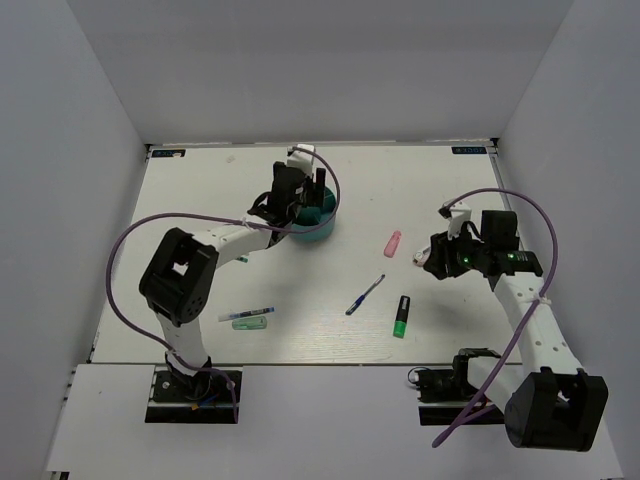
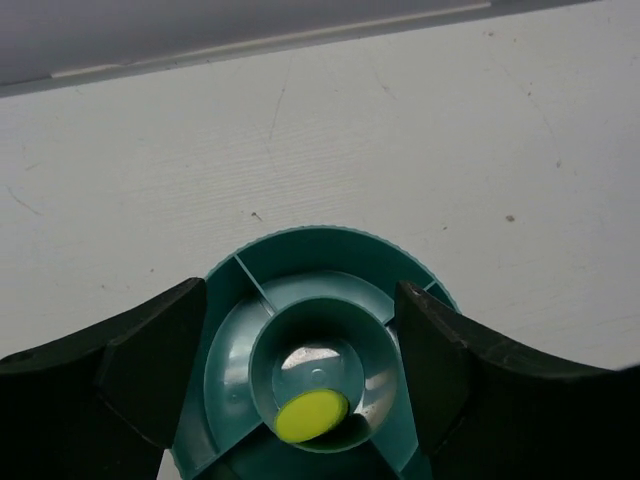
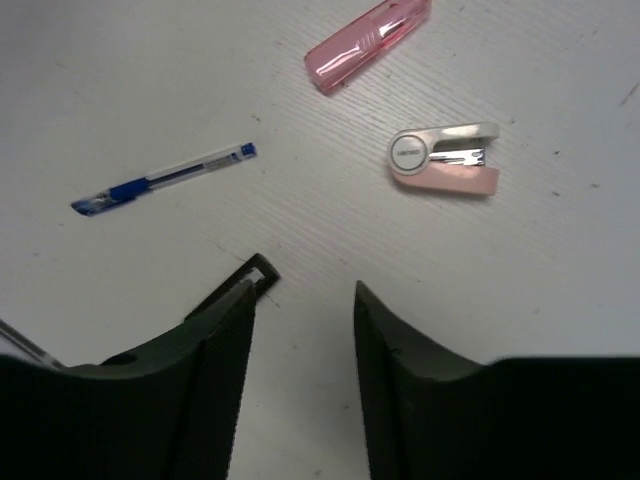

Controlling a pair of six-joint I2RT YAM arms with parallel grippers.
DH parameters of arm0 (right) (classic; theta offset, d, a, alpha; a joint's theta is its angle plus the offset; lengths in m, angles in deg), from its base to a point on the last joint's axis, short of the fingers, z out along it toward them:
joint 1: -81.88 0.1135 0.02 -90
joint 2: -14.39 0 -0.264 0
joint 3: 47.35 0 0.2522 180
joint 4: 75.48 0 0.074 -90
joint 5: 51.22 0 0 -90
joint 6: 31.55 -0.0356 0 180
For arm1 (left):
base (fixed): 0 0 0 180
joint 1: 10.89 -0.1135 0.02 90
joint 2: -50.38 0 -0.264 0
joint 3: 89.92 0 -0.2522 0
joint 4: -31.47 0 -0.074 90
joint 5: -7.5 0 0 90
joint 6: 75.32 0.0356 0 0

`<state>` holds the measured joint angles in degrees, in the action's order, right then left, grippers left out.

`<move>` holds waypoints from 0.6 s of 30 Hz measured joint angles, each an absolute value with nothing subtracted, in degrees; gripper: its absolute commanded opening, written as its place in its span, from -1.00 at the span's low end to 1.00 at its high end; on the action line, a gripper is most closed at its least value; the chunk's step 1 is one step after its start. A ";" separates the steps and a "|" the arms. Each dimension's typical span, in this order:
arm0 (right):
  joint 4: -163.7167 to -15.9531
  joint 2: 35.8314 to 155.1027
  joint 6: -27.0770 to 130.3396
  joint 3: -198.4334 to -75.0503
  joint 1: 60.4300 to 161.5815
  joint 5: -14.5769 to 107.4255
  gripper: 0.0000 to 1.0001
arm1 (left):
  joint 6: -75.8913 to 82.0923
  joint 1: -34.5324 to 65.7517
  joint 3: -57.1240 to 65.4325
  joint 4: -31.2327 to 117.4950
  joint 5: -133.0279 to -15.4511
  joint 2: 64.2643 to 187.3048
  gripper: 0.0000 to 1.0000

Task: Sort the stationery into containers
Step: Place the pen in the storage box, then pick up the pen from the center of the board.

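We find the right tool [image 3: 305, 290], spread and empty, over the worktop [image 3: 120, 80], the pink highlighter [image 3: 368, 45] lying ahead of it, its long axis nearer the jaws' closing line than across it.

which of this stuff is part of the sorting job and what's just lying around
Job: teal organizer, yellow-capped marker standing in its centre well, pink highlighter, blue pen, black-and-green marker, mint-green marker, probably the mini stapler.
Just there: purple cables, white table.

Teal organizer [image 2: 300, 240] btm off-frame
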<state>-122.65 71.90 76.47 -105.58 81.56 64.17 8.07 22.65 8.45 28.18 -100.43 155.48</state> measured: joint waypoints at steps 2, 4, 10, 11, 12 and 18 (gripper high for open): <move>-123.39 72.45 78.08 -105.58 81.56 65.88 -0.54 | 7.94 22.61 8.45 28.48 -100.74 154.30 0.72; -124.11 73.24 78.98 -105.58 81.61 67.21 -0.85 | 7.76 22.56 8.45 28.68 -100.98 152.64 0.48; -130.65 80.73 78.59 -110.56 84.10 68.56 -0.69 | 6.56 22.56 8.51 34.06 -101.09 143.63 -0.64; -131.26 82.07 78.43 -111.46 85.08 68.61 -0.51 | 6.21 22.56 8.60 36.31 -100.96 140.99 -0.52; -131.70 83.09 78.19 -111.80 86.09 68.56 -0.36 | 5.18 22.56 9.28 38.91 -100.81 137.82 -0.24; -136.44 88.25 73.12 -111.80 93.52 65.26 0.27 | -1.81 22.30 16.66 54.08 -100.72 118.45 0.40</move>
